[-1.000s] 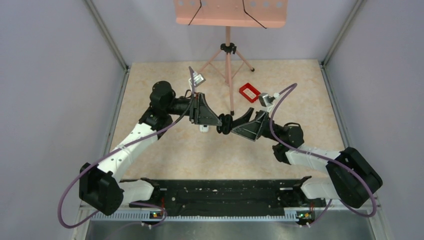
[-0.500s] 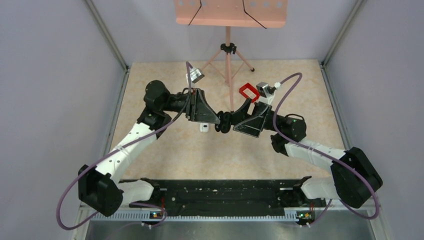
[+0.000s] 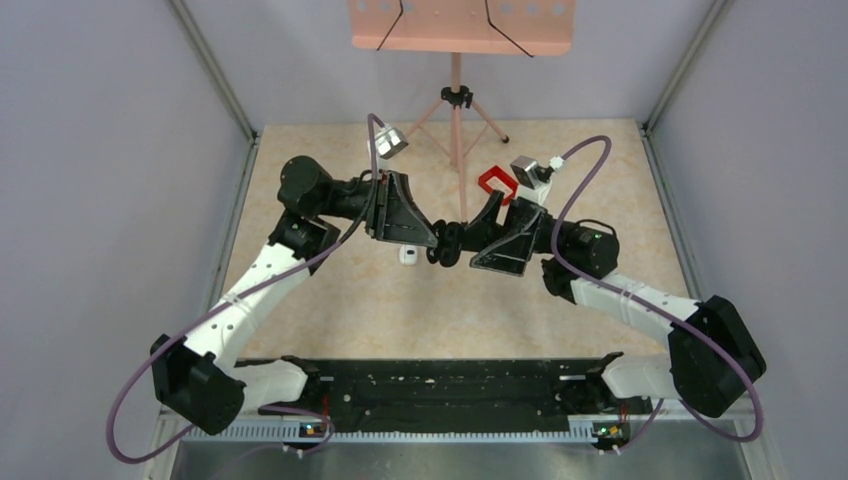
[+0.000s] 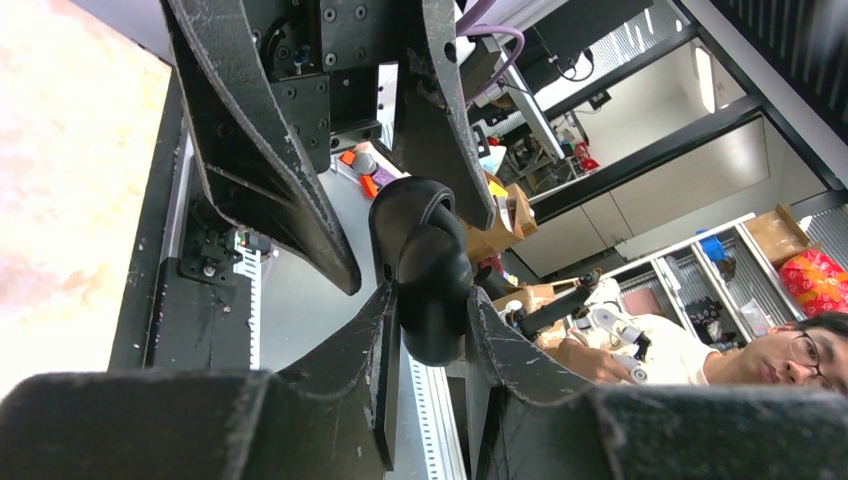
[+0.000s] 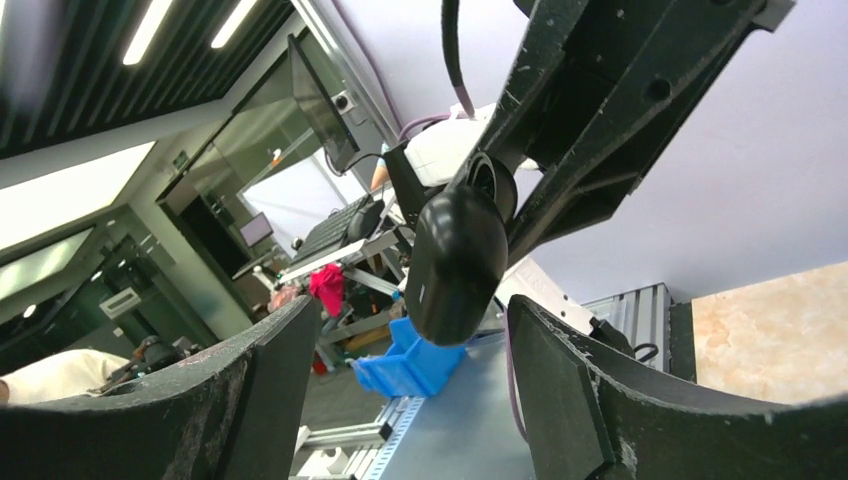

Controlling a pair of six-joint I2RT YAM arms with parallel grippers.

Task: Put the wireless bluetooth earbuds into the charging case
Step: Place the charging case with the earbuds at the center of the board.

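Surface finishes, black parts
Smooth, faintly glossy plastic: charging case [image 5: 457, 262]. Matt, scuffed plastic: left gripper fingers [image 4: 350, 360] touching it.

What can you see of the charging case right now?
The charging case is a small, glossy black oval pebble, plastic by its look. It hangs in mid-air between the two arms, pinched at one end by the left gripper. The right gripper flanks its other end with fingers apart and gaps showing. A rounded part at that end looks like a lid swung open, though I cannot be sure. Its inside is hidden.
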